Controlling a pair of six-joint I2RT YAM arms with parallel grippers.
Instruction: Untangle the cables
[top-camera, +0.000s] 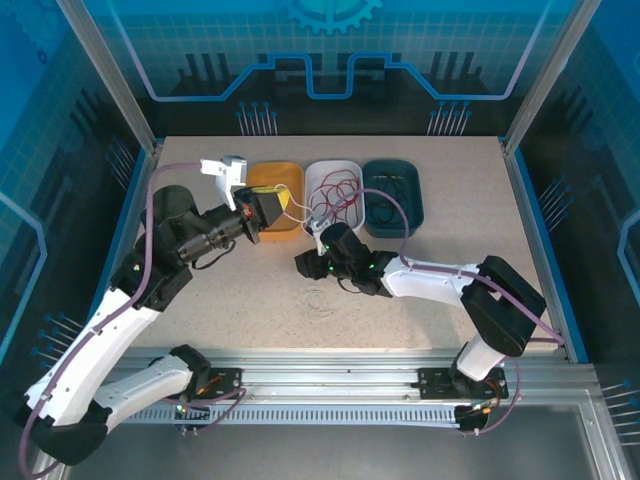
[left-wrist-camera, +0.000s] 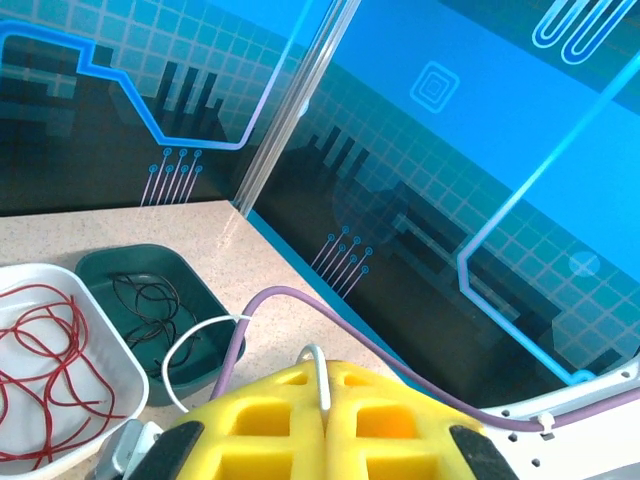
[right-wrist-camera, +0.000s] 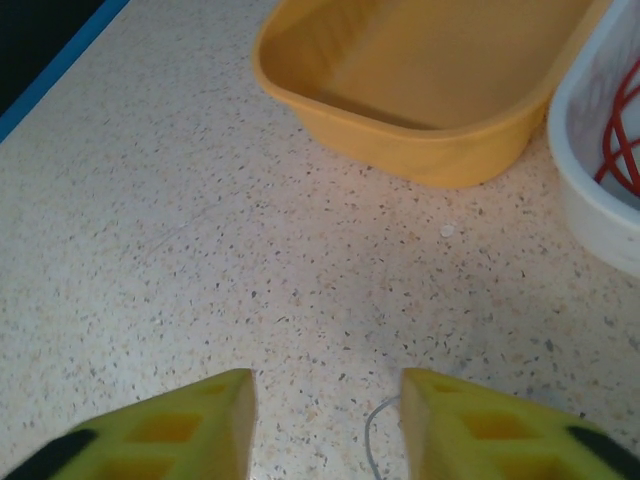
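In the top view, the red cables (top-camera: 338, 195) lay in the white tray (top-camera: 322, 168) and the black cables (top-camera: 390, 205) in the green tray (top-camera: 395, 163), so those two colours looked sorted. The left jaws hung at the orange tray (top-camera: 275, 170), with a pale cable (top-camera: 290, 200) trailing from them. A pale strand (top-camera: 320, 300) lay loose on the bench (top-camera: 470, 200) near the right jaws, apart from the trays.

In the left wrist view, the left jaws were pressed together, pinching the pale cable (left-wrist-camera: 318, 362), which looped out in front of the green tray (left-wrist-camera: 100, 262).

In the right wrist view, the right jaws stood spread and empty, low over the bench (right-wrist-camera: 200, 230), with the pale strand (right-wrist-camera: 372, 435) between them. The visible part of the orange tray (right-wrist-camera: 420, 150) was bare. What remained was probably getting the pale wires into it.
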